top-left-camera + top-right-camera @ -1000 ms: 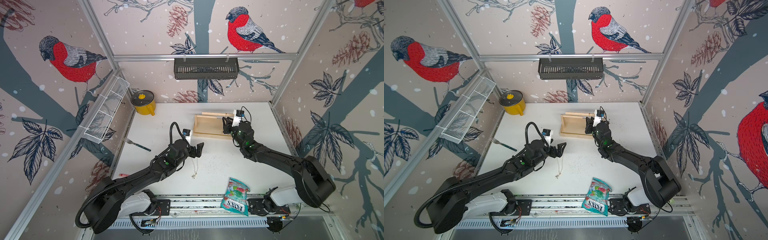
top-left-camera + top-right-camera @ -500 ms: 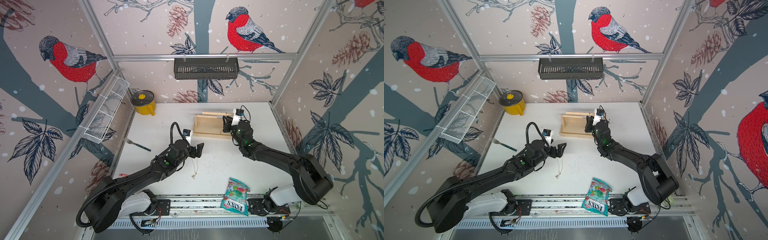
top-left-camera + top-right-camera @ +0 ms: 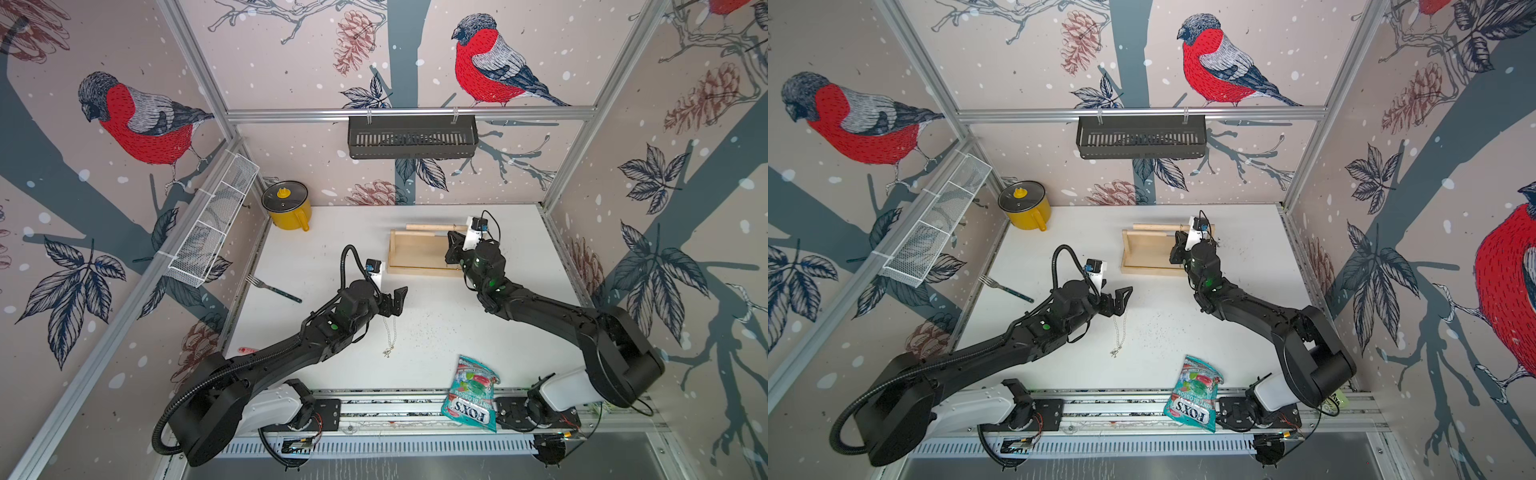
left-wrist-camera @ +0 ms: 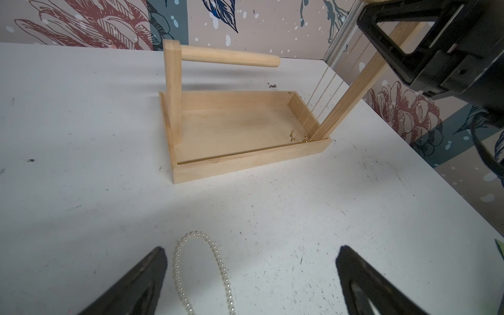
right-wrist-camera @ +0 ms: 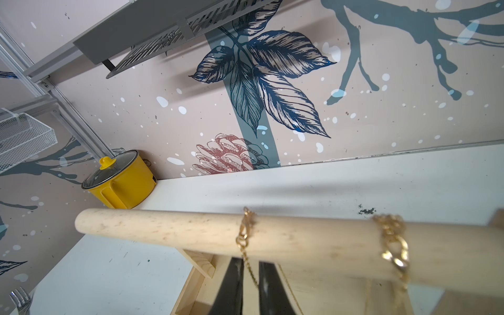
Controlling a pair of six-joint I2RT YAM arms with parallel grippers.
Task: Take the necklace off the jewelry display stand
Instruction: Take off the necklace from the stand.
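The pale wooden jewelry display stand [image 3: 415,254] [image 3: 1146,254] [image 4: 231,122] stands at the back right of the table. A thin gold necklace [image 5: 245,231] hangs over its round bar [image 5: 169,231], with a thicker gold chain [image 5: 395,245] beside it. My right gripper [image 3: 453,245] [image 3: 1177,247] [image 5: 251,261] reaches in under the bar. Its fingers [image 5: 229,286] are a narrow slit apart with the thin chain running down between them, and the bar hides the tips. My left gripper [image 3: 395,301] [image 3: 1121,299] [image 4: 251,253] hangs open over a pearl necklace [image 3: 390,336] [image 4: 201,267] lying on the table.
A yellow pot [image 3: 286,205] sits in the back left corner and a fork [image 3: 272,286] lies by the left edge. A candy bag [image 3: 471,395] rests at the front edge. A white wire basket [image 3: 212,224] hangs on the left wall and a black shelf [image 3: 411,137] on the back wall.
The right gripper's fingers have drawn closer together around the thin chain under the bar. The left arm and the pearl necklace have not moved.
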